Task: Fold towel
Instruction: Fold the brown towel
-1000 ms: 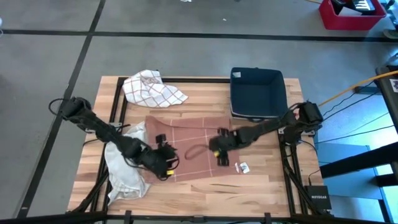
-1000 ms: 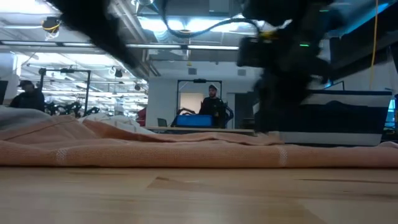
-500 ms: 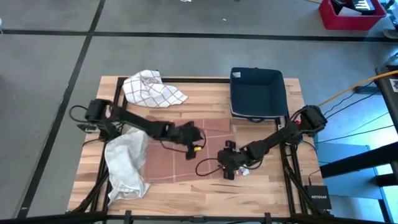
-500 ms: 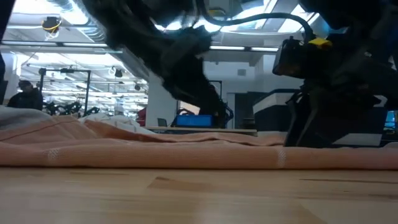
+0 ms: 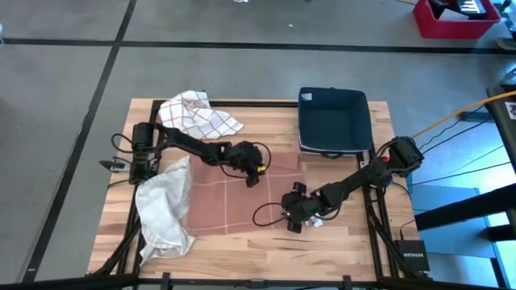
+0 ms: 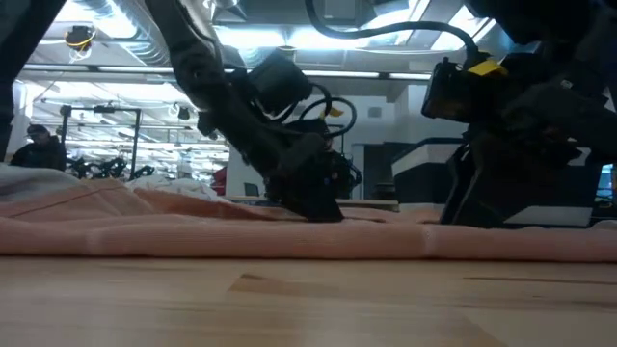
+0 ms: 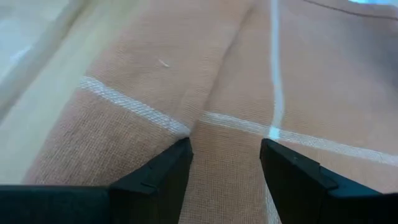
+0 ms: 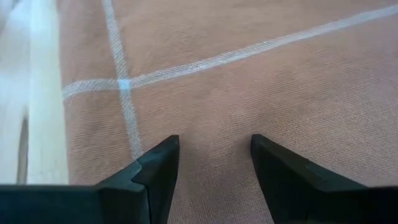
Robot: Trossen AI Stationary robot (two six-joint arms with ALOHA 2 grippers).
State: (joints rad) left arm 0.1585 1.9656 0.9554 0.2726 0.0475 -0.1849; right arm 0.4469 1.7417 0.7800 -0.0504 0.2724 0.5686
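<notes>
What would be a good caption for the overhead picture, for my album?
Two robot arms lower open grippers, left and right, onto a brown towel spread on a wooden table.

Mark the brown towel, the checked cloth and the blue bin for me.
brown towel (image 5: 230,205): high view, flat middle of the cloth.
checked cloth (image 5: 197,114): high view, centre of the crumpled heap.
blue bin (image 5: 332,119): high view, inside floor of the bin.

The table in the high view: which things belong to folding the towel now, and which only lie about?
In the job:
- brown towel, spread flat
- left gripper, open, at its far edge
- right gripper, open, at its right near edge

Lying about:
- checked cloth
- white cloth
- dark bin
</notes>
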